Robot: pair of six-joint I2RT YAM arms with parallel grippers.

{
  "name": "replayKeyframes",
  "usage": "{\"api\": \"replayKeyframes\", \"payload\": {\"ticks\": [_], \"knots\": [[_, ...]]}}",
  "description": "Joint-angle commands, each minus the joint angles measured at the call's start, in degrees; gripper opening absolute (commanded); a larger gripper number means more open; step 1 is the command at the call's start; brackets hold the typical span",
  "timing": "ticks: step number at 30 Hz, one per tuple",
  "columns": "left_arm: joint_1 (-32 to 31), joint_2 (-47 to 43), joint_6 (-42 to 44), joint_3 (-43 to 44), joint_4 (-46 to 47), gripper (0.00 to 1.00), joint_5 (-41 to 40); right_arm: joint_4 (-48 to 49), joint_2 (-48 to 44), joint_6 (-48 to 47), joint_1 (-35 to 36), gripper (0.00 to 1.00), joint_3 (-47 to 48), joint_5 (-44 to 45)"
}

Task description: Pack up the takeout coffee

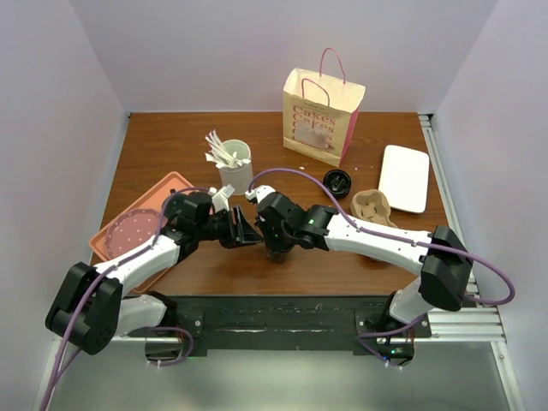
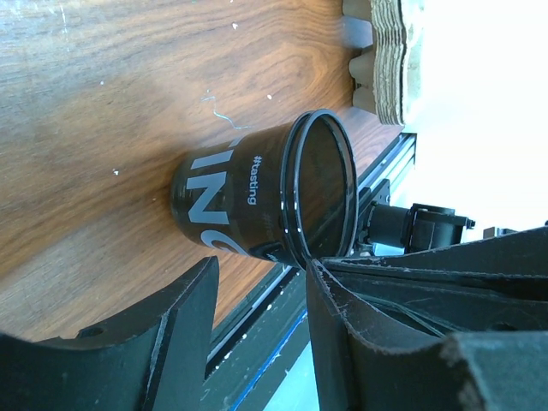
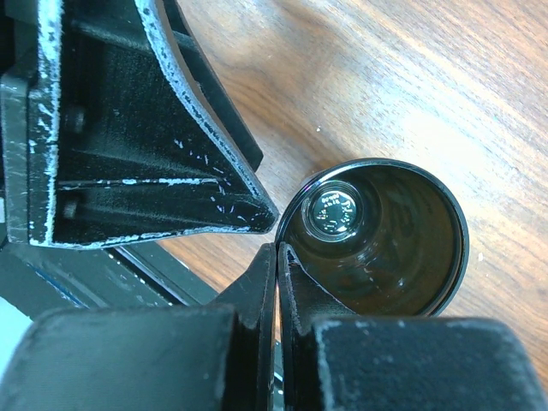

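**Inspector:** Location of the takeout coffee (image 2: pixel 231 201)?

**Assessor:** Standing upright on the worktop (image 2: pixel 103 103), close to its near edge and about midway between the two arms. Long axis vertical, mouth up. No lid is fitted. A round black lid (image 1: pixel 337 181) lies apart on the worktop, farther back and to the right, just beside the cup carrier (image 1: pixel 374 206).

**Inspector:** Right tool (image 3: pixel 278 257)?

**Assessor:** Directly above the cup, pointing down. Jaws together at the rim on its own side, one finger seemingly inside the wall and one outside. I judge this a pinch on the rim, though the contact itself is partly hidden.

**Inspector:** Left tool (image 2: pixel 261 274)?

**Assessor:** Jaws partly apart, holding nothing. It lies level with the cup, on the cup's left side. The cup sits just beyond the fingertips, in line with the gap but not between the jaws.

**Inspector:** Governing relation for the coming move?

**Assessor:** The cup's vertical axis against the left tool's sideways approach. The gap runs along the cup's height, so the tool must roll before it can bracket the cup body. Lid and carrier both lie on the right arm's side, so that arm is the nearer to them.

**Inspector:** Risk?

**Assessor:** In my judgement a rim pinch on an open plastic cup gives little hold against tipping. Watch for tilt.
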Motion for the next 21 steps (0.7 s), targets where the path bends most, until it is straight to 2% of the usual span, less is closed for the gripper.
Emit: {"api": "replayKeyframes", "payload": {"ticks": [1, 21], "knots": [[-0.1, 1.1, -0.5, -0.7, 3.3, 0.50, 0.9, 1.7, -2.6, 0.0, 0.3, 0.00, 0.9, 0.5], [-0.8, 3.2, -0.4, -1.3, 5.3, 0.49, 0.4, 2.5, -2.6, 0.0, 0.7, 0.00, 0.6, 0.1]]}}
